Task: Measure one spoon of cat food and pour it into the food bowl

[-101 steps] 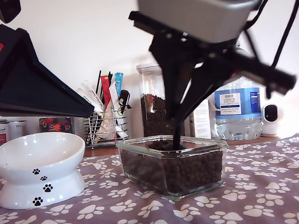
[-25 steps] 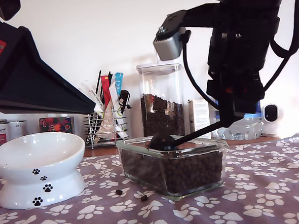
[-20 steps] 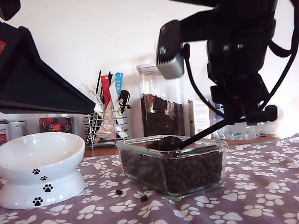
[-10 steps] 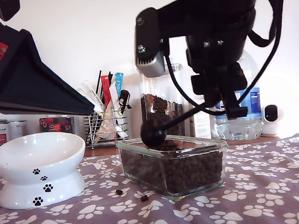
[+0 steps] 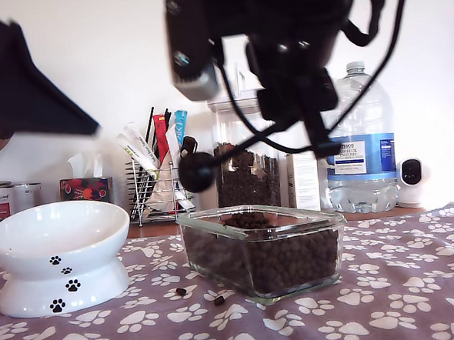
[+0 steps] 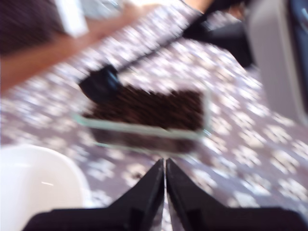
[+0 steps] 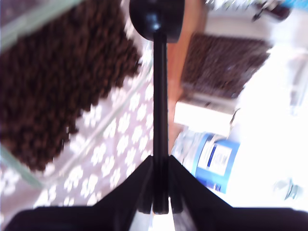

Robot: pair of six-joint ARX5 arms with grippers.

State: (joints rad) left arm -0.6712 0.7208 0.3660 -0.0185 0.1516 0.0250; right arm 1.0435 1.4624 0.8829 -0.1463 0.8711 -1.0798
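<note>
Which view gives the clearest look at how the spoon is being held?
The second wrist view: the spoon runs straight out from my second gripper, handle pinched between the jaws. The exterior view shows the scoop head above the glass dish with the grip hidden. The first wrist view shows it only as a blur.

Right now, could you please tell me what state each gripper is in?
My first gripper: shut, holding nothing.
My second gripper: shut on the spoon, gripping its handle.

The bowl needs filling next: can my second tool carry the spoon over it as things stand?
Probably yes. My second tool grips the spoon in the air, and nothing stands between it and the bowl.
</note>
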